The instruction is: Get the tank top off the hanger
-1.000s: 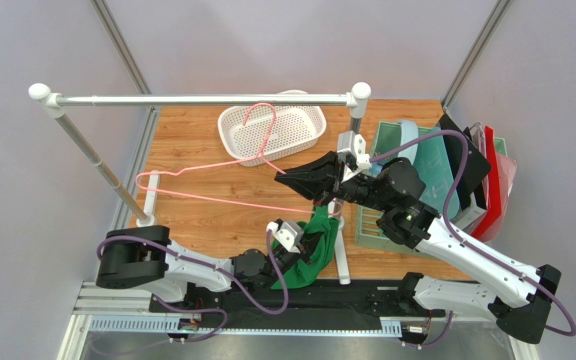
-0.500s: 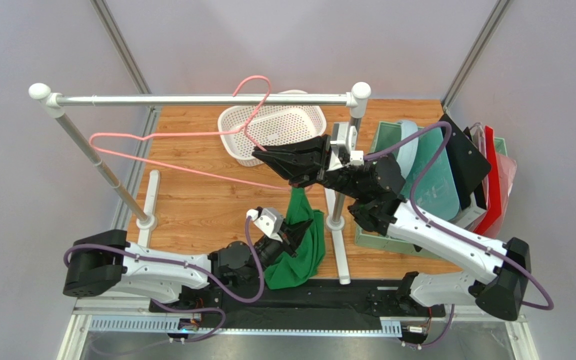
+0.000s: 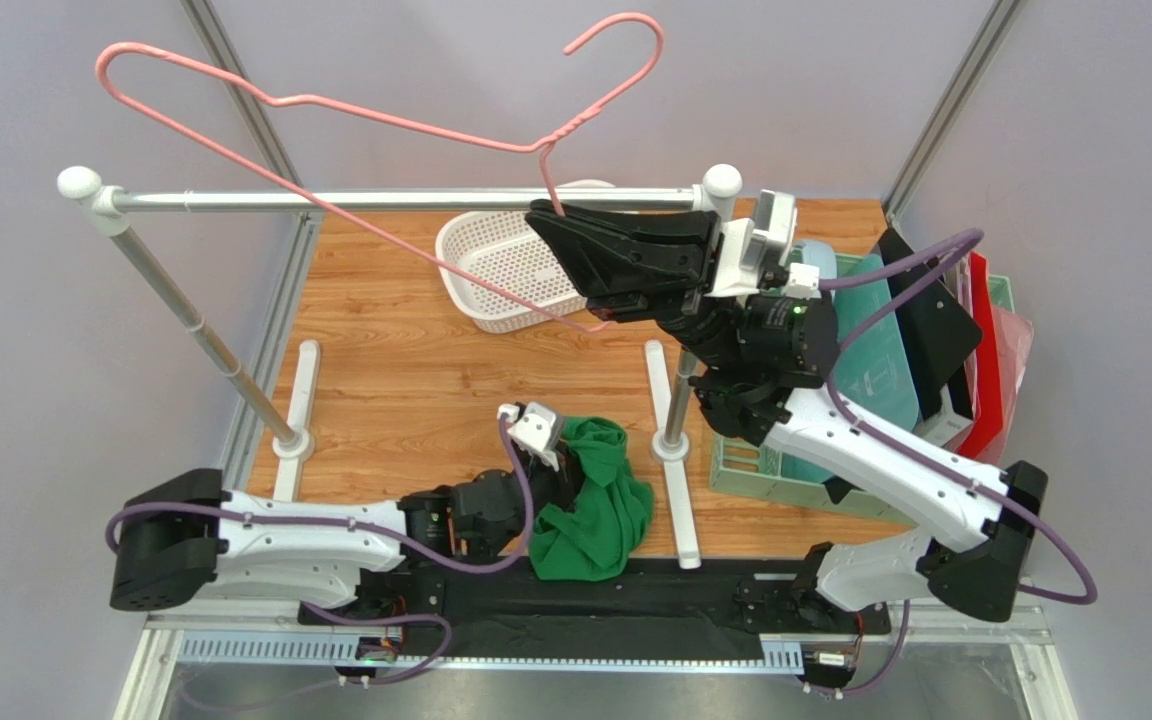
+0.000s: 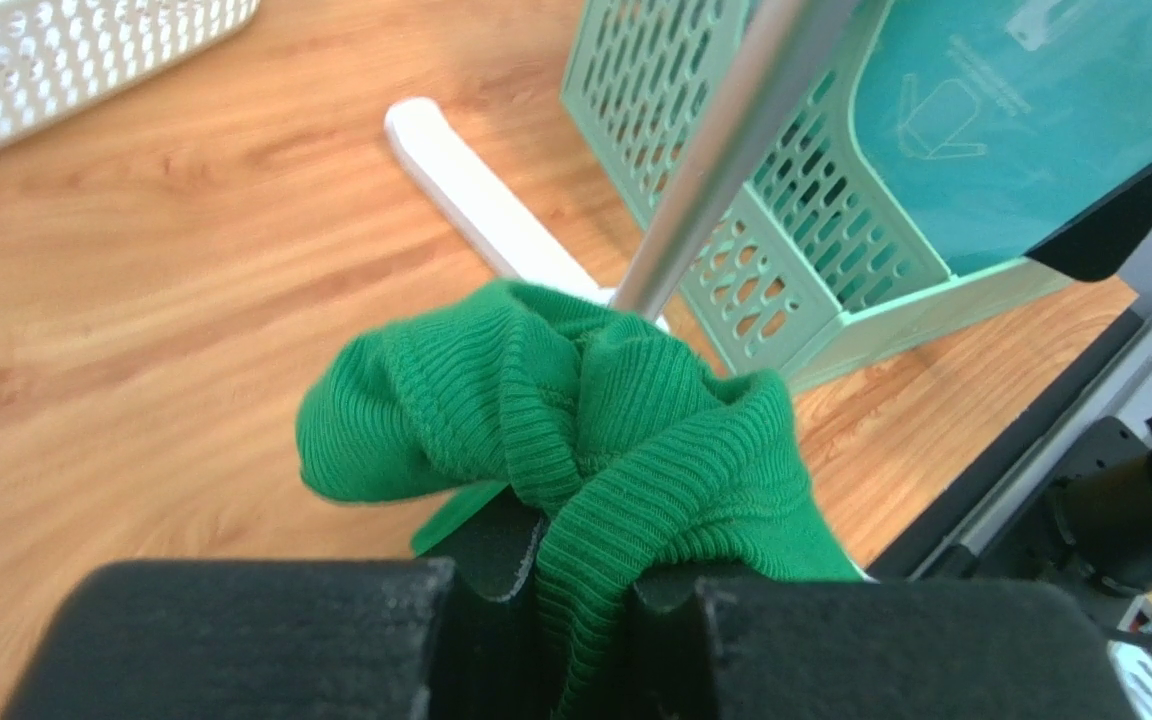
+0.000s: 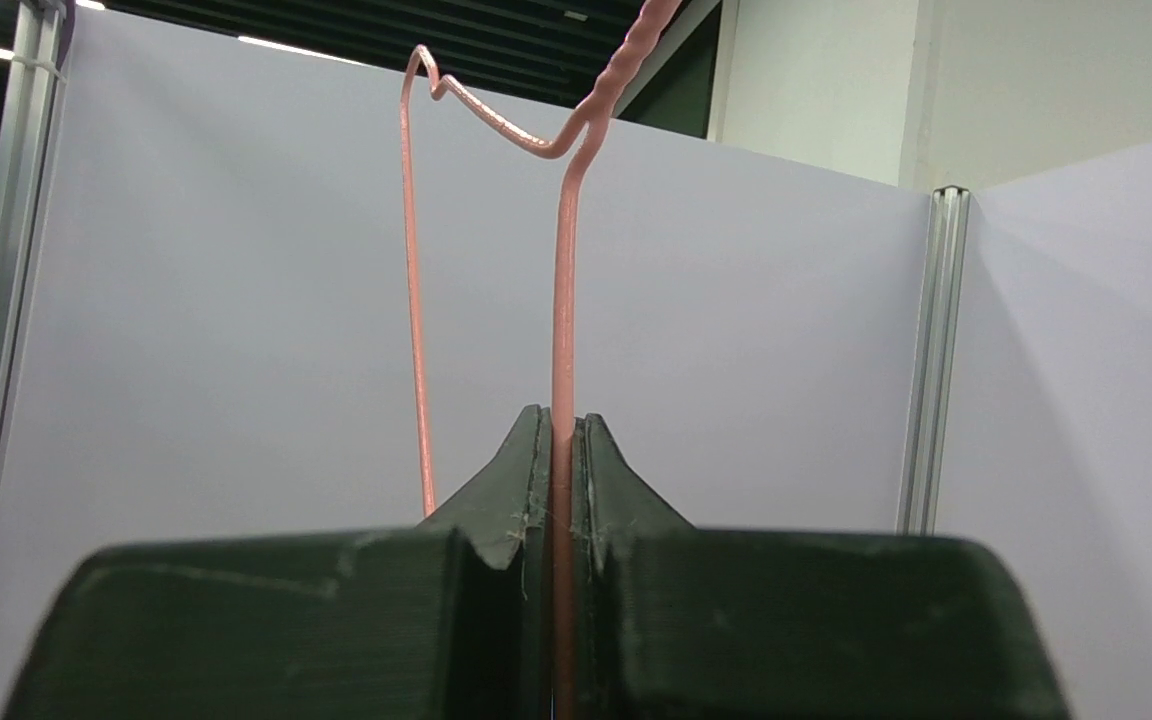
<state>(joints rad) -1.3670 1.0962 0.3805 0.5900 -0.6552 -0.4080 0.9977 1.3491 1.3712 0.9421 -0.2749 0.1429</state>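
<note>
Jaws on raised right arm [image 3: 853, 450] clamp hanger [image 5: 561, 300], on low left arm [image 3: 312, 536] pinch tank top [image 4: 597, 435]

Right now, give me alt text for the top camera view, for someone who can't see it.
The right gripper holds the bare pink hanger high above the rail, while the left gripper clamps the bunched green tank top low by the table's near edge.
</note>
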